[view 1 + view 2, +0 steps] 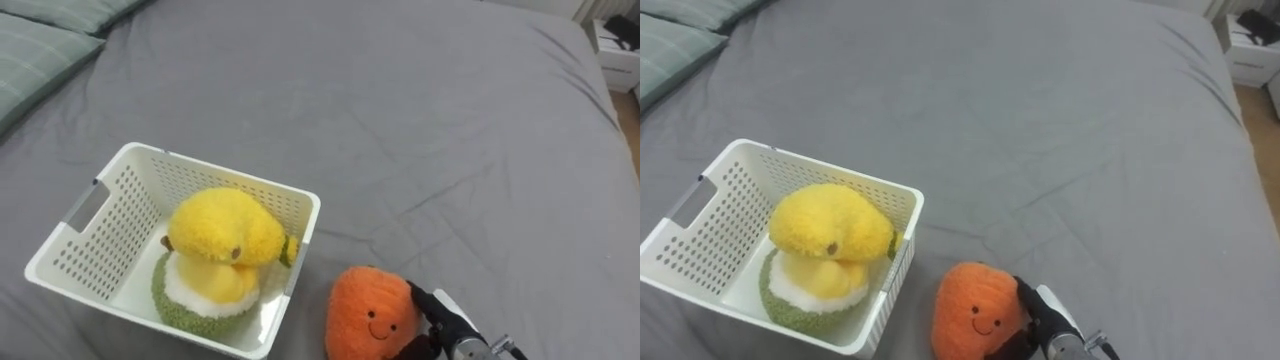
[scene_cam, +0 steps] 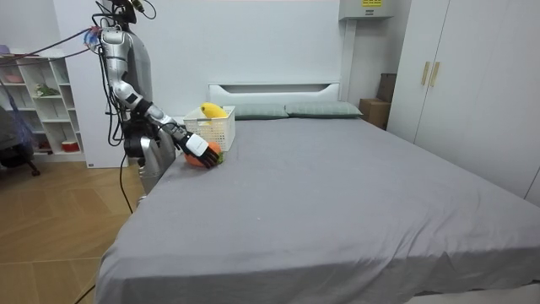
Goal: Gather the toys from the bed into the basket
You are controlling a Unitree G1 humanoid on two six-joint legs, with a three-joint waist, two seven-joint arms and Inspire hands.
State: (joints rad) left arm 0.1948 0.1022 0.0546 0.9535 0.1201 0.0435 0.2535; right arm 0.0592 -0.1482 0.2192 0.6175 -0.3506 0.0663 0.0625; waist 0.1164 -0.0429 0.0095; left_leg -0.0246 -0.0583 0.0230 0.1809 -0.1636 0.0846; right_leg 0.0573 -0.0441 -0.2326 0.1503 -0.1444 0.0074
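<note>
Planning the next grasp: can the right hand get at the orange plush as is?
Likely yes: the right hand is against the orange plush, which lies on the bed beside the basket, nothing between them.

Plush orange toy (image 1: 368, 312), glossy plastic basket (image 1: 230, 182), matt sheet (image 1: 400, 120)

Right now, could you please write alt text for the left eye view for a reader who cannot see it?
The right robot hand touches a round orange plush toy with a smiling face on the grey bed sheet, beside a white perforated plastic basket. The basket holds a fluffy yellow plush toy atop a green-and-white plush toy.
</note>
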